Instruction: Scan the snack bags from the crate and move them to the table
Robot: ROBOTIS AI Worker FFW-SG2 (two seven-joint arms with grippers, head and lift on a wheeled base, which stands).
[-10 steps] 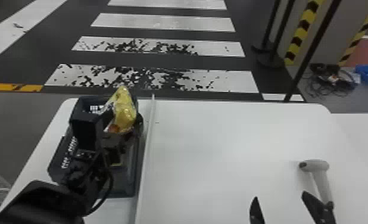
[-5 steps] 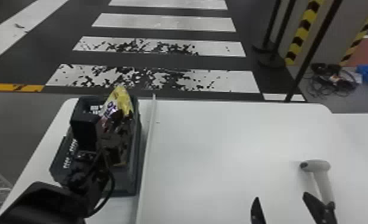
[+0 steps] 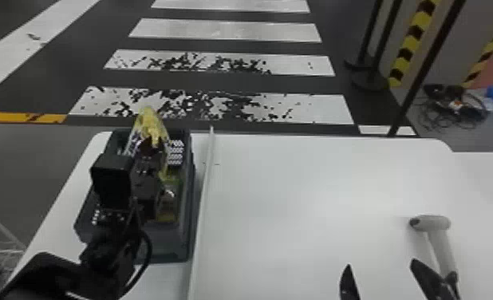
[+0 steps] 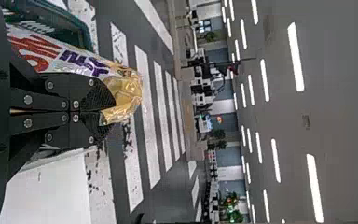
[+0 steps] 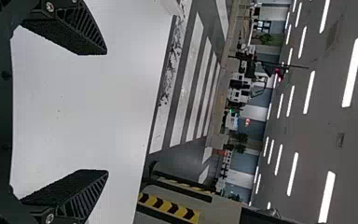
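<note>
My left gripper (image 3: 152, 149) is over the dark crate (image 3: 184, 239) at the table's left, holding a yellow and white snack bag (image 3: 149, 121) upright. In the left wrist view the fingers of my left gripper (image 4: 98, 112) are closed on the edge of the snack bag (image 4: 81, 62), whose printed face lies beside them. More yellow packaging (image 3: 169, 205) lies inside the crate. At the front right of the table my right gripper (image 3: 381, 265) stands open, its fingers wide apart; in the right wrist view nothing is between the fingertips of my right gripper (image 5: 107, 112).
A light grey handheld scanner (image 3: 431, 223) stands at the right of the white table (image 3: 297, 191), close to the right fingers. A thin white strip (image 3: 202, 199) runs along the table beside the crate. Poles and cables are on the floor beyond.
The snack bag has turned in my left gripper's hold, from its printed side showing to a narrower view, and the gripper has shifted slightly. My right arm has kept still.
</note>
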